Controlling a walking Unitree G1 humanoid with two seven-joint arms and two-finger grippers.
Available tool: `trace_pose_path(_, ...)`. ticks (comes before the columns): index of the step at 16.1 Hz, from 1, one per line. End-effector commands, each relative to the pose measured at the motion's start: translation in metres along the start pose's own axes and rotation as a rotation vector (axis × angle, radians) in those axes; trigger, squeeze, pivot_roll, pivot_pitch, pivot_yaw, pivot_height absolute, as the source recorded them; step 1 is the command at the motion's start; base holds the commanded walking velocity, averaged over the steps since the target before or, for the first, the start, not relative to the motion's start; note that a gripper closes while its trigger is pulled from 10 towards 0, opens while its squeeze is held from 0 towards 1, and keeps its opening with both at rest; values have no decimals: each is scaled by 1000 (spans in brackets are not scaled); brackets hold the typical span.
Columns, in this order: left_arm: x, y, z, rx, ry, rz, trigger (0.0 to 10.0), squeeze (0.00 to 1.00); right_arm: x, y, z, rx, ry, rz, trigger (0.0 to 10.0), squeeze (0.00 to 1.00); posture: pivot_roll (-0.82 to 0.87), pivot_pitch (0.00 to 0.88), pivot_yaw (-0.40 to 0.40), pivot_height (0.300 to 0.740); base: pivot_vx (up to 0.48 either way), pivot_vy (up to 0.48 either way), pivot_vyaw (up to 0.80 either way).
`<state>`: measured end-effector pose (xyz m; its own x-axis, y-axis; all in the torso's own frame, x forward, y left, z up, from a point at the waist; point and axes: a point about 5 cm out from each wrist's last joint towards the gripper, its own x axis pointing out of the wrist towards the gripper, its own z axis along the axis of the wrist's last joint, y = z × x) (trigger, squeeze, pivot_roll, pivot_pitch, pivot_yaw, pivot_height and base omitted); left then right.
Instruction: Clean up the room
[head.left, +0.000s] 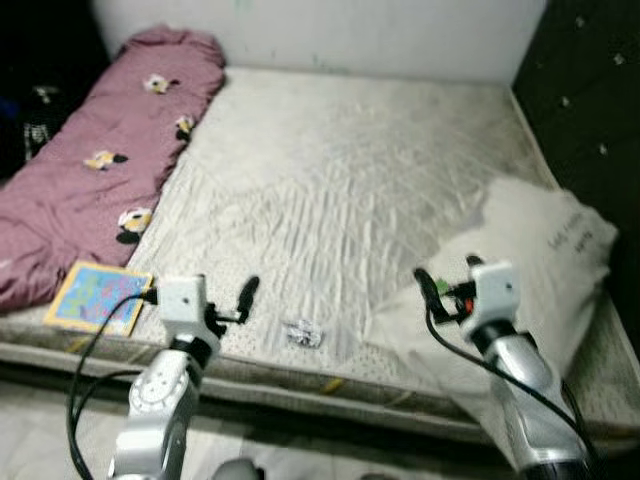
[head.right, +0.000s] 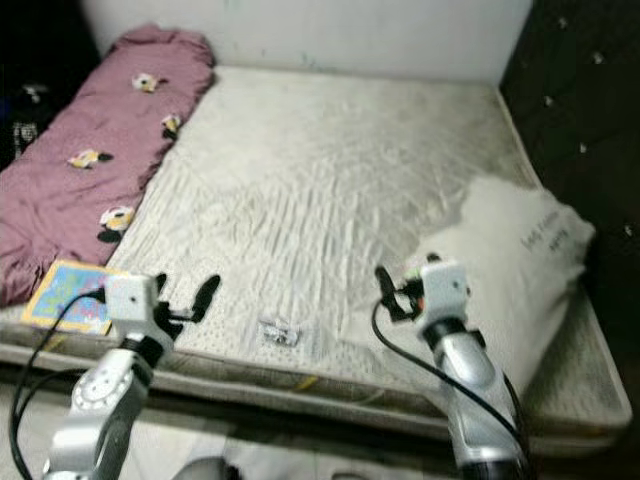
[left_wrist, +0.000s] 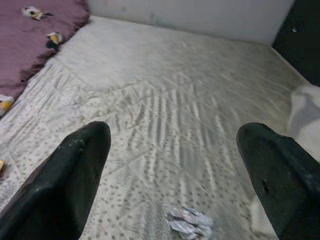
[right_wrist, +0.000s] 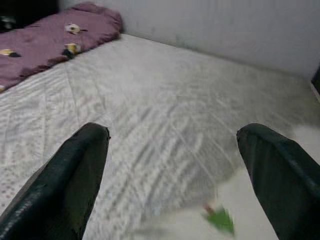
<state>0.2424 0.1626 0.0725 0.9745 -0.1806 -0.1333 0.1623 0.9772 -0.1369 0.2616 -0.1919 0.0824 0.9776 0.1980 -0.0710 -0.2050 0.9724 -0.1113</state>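
**Both grippers empty, wrapper at mattress edge: slip risk**

Left gripper (head.left: 228, 300) hangs over the near edge of the mattress (head.left: 340, 170), fingers spread wide, nothing held. Right gripper (head.left: 448, 280) is likewise wide open and empty, over the white pillow (head.left: 540, 260). The crumpled wrapper (head.left: 302, 333) lies btwn the two arms, nearer the left one, close to the front edge. Risks, as I judge them: thin foil may skid off the edge if nudged (fingers closing on fabric instead), or a pinch could snag the sheet. A colourful book (head.left: 97, 296) sits at the left corner by the pink blanket (head.left: 100, 150), also awaiting tidying.
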Motion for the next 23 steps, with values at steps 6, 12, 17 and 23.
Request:
trace_pose_path(6, 0, 4, -4, -11, 24, 8, 10000, 0, 4, 5, -1, 26, -9, -8, 10000, 0, -2, 34, -78, 740, 41, 80, 0)
trace_pose_path(12, 3, 7, -3, 5, 25, 12, 10000, 0, 0, 0, -2, 32, -32, -101, 10000, 0, -26, 32, -22, 740, 0, 480, 0)
trace_pose_path(17, 15, 8, 3, 40, 18, 7, 10000, 0, -2, -2, -4, 44, -28, -150, 10000, 0, -42, 41, -3, 740, 0, 163, 0)
trace_pose_path(23, 12, 16, 2, 53, 24, 49, 10000, 0, -3, -5, -2, 40, -34, -173, 10000, 0, -48, 41, -5, 740, 0, 0, -263)
